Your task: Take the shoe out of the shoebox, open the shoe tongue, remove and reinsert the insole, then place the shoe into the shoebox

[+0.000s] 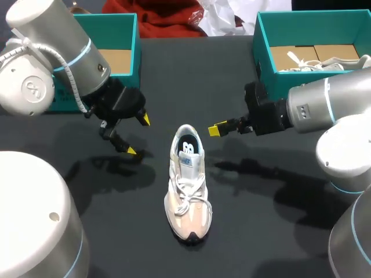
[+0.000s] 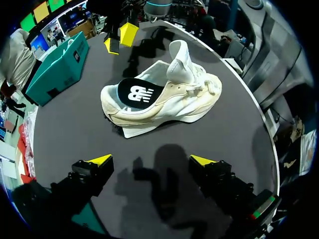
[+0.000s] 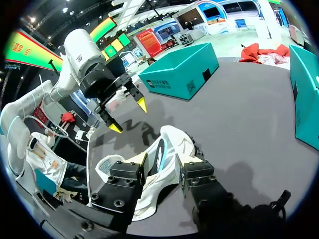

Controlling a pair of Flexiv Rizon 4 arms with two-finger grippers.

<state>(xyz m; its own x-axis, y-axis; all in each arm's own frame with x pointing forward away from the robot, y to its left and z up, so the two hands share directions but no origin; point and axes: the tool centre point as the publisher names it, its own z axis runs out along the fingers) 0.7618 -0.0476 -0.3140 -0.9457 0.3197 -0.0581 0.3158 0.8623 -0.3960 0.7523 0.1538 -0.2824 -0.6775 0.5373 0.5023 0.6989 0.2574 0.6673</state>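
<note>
A white and cream shoe [image 1: 186, 185] stands upright in the middle of the dark table, toe toward the front edge. Its dark insole [image 1: 189, 145] lies inside, and in the left wrist view the tongue [image 2: 180, 56] stands raised. My left gripper [image 1: 138, 135] hovers open just left of the heel, the shoe [image 2: 164, 97] lying ahead of its fingers [image 2: 152, 160]. My right gripper [image 1: 217, 130] hangs a little to the right of the heel, apart from it. Its fingers [image 3: 162, 169] stand close together with a narrow gap and hold nothing; the shoe [image 3: 172, 139] shows beyond them.
A teal shoebox [image 1: 119, 35] stands at the back left behind my left arm. A second teal shoebox [image 1: 313, 26] at the back right holds another white shoe [image 1: 316, 65]. Both arms flank the shoe's heel.
</note>
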